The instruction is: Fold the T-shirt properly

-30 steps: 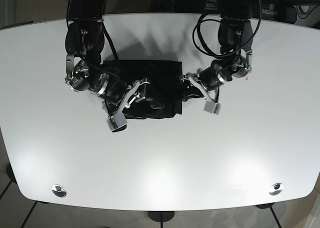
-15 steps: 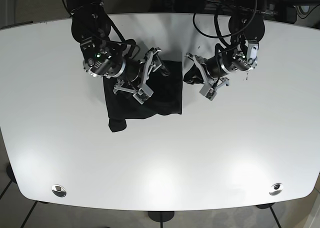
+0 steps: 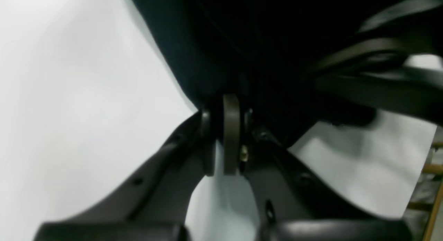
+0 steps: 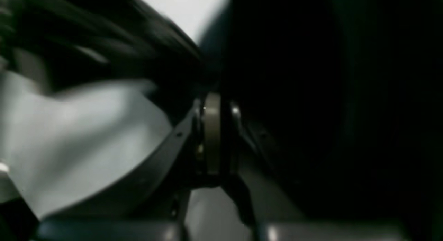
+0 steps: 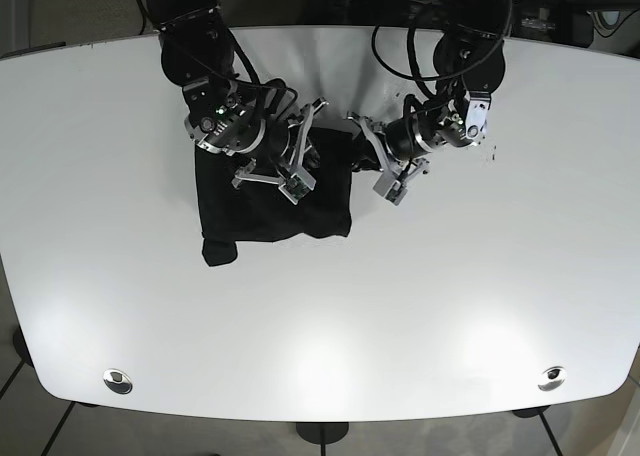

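Note:
The black T-shirt [image 5: 268, 204] lies bunched and partly folded on the white table [image 5: 450, 306], left of centre. My right gripper [image 5: 312, 118] is over the shirt's far right part; in the right wrist view its pads [image 4: 211, 130] are pressed together with dark cloth [image 4: 328, 95] around them. My left gripper [image 5: 358, 128] is at the shirt's far right edge; in the left wrist view its pads [image 3: 231, 130] are pressed together at the edge of the black cloth [image 3: 242, 43]. The two grippers are close together.
Two small metal fittings [image 5: 118, 380] [image 5: 551, 377] sit near the table's front edge. Cables hang around the arm on the right [image 5: 440, 56]. Equipment stands beyond the table's far edge.
Both grippers have moved closer together, and the shirt has shifted left. The shirt looks about as spread out as a second ago.

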